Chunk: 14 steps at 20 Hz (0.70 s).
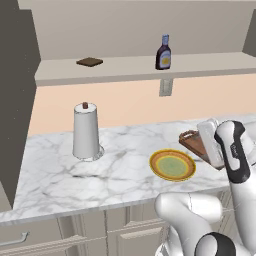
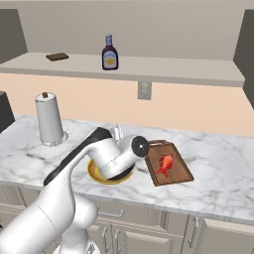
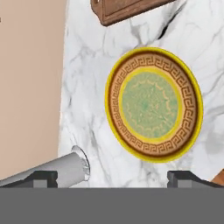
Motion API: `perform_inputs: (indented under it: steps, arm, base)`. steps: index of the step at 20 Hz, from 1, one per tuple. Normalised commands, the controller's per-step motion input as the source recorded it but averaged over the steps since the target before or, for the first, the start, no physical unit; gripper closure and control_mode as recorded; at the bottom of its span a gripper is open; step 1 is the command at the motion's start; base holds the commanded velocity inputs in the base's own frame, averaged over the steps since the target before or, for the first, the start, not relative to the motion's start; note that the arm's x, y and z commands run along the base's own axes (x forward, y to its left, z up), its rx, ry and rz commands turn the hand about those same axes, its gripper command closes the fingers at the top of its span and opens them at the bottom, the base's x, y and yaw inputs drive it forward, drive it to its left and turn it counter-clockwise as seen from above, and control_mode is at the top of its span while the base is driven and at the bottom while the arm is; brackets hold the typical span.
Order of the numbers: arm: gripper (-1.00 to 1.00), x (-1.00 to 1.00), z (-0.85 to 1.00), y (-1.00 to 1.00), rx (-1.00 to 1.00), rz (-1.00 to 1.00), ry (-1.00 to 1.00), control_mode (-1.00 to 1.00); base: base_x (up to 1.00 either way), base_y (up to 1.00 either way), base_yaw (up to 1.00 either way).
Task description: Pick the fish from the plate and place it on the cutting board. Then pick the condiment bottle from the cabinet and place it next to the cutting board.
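Marble counter (image 1: 60,170): fish (image 2: 165,164) on cutting board (image 2: 184,173); gripper (image 3: 112,177) apart above plate (image 3: 192,109).

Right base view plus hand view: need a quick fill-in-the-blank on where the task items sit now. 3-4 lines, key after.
1. The fish lies on the ____.
2. The plate holds ____.
3. The condiment bottle stands upright on the ____ ledge.
4. The gripper hangs over the counter with its jaws ____.

Missing words: cutting board; nothing; cabinet; open
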Motion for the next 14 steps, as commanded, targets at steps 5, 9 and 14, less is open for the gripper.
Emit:
perform_inputs:
  steps: [5,9,14]
  arm:
    - [-1.0,0.01,0.0,-0.03,0.22,-0.07,0.09,-1.0]
    - [-1.0,0.0,0.0,0.0,0.23,-0.09,0.16,-1.0]
    - [-1.0,0.05,0.0,0.0,0.23,-0.09,0.19,-1.0]
  base:
    - [0.0,0.0,0.0]
    - [0.0,0.0,0.0]
    - [0.0,0.0,0.0]
